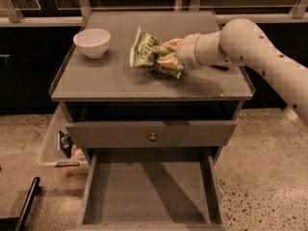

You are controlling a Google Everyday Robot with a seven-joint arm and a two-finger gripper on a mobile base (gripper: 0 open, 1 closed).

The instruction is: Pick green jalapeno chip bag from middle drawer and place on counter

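Note:
The green jalapeno chip bag with white lettering is over the middle of the counter, at or just above its surface, standing on edge. My gripper reaches in from the right on a white arm and is opening around the bag's right end. The middle drawer is pulled wide open below the cabinet front; its grey floor is bare.
A white bowl stands on the counter's back left. A closed drawer front with a small round knob sits above the open drawer. A clear bin with small items is on the floor at the left. A dark bar lies lower left.

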